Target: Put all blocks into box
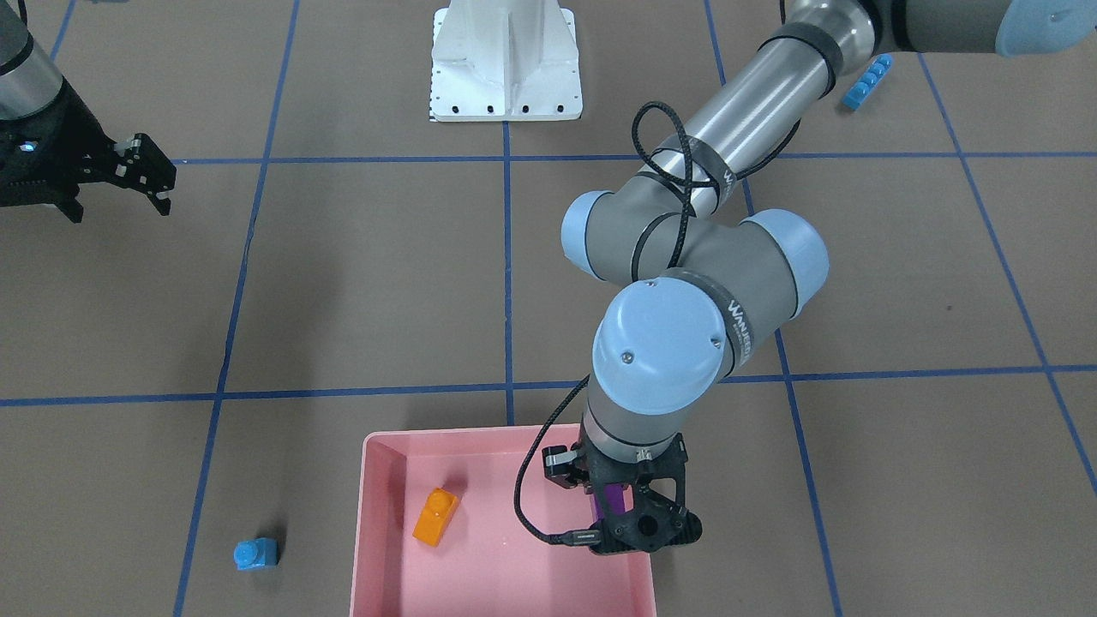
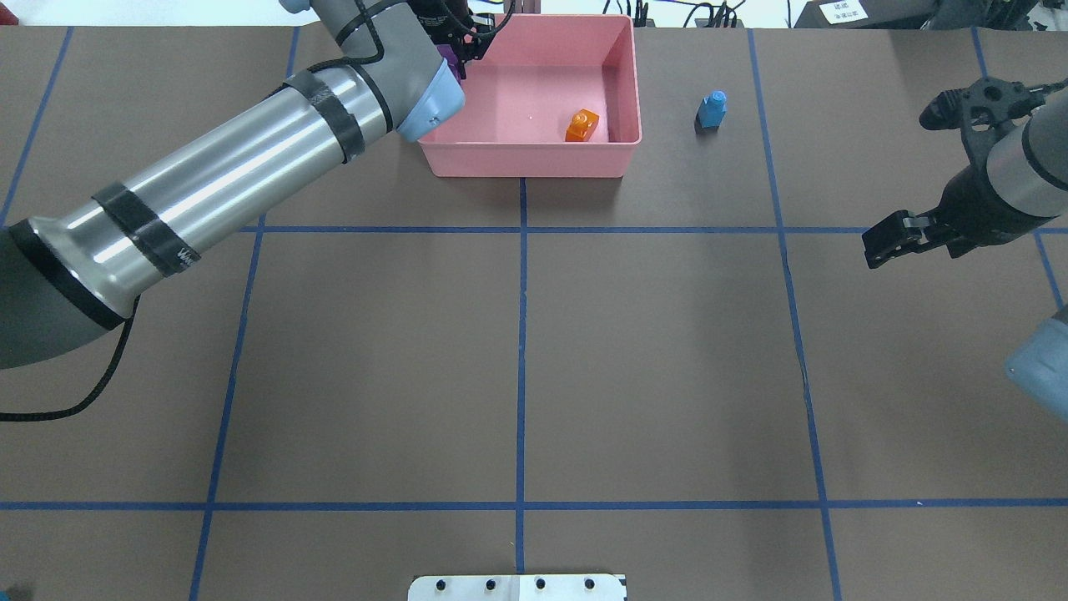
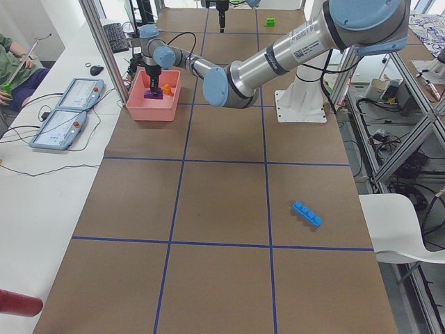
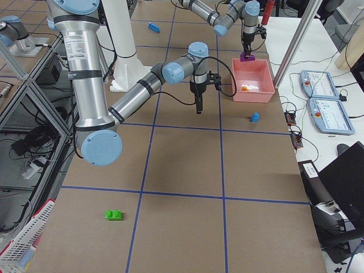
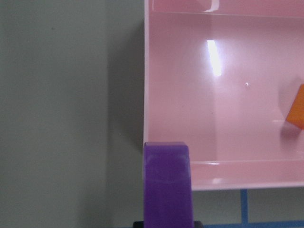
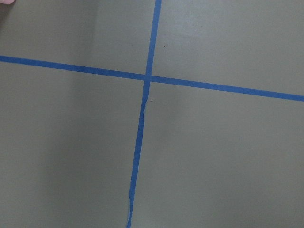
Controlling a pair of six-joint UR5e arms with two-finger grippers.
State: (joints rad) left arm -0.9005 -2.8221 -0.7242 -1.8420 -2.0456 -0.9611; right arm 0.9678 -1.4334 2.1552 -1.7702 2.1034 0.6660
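Holding the purple block [image 1: 615, 501]: the left gripper [image 1: 630, 524] is clamped on it, fingers pointing straight down. The block sits inside the footprint of the box [image 1: 370, 523], close to the box's left side wall and toward the robot-side corner in the left wrist view. Can't tell how far it is off the box floor. What shows of it in the wrist view is longer than wide, with the long side parallel to that side wall. Slope direction isn't readable.

The left arm [image 2: 217, 175] is stretched far across the table [image 2: 667, 376]. Its forearm runs diagonally toward the far edge and the wrist is folded down over the box.

The orange block [image 2: 582, 125] lies on the box floor by the opposite (right) wall, close to the robot-side wall. A stud shows on top, it's skewed to the walls, and it's well apart from the purple one.

The small light blue block [image 2: 712, 109] stands on the table near the box's right wall, outside it and not touching. The long light blue block [image 3: 306, 213] lies flat toward the robot's left end of the table, well apart from the box and angled to the blue tape lines [image 2: 521, 334]. The green block [image 4: 114, 215] lies toward the robot's right end, also well apart.

The right gripper [image 2: 897, 188] hangs over bare table near a tape crossing, jaws spread and empty. It's to the right of the small light blue block and well apart from the box. The white base plate [image 1: 506, 68] sits at the robot side, centre.
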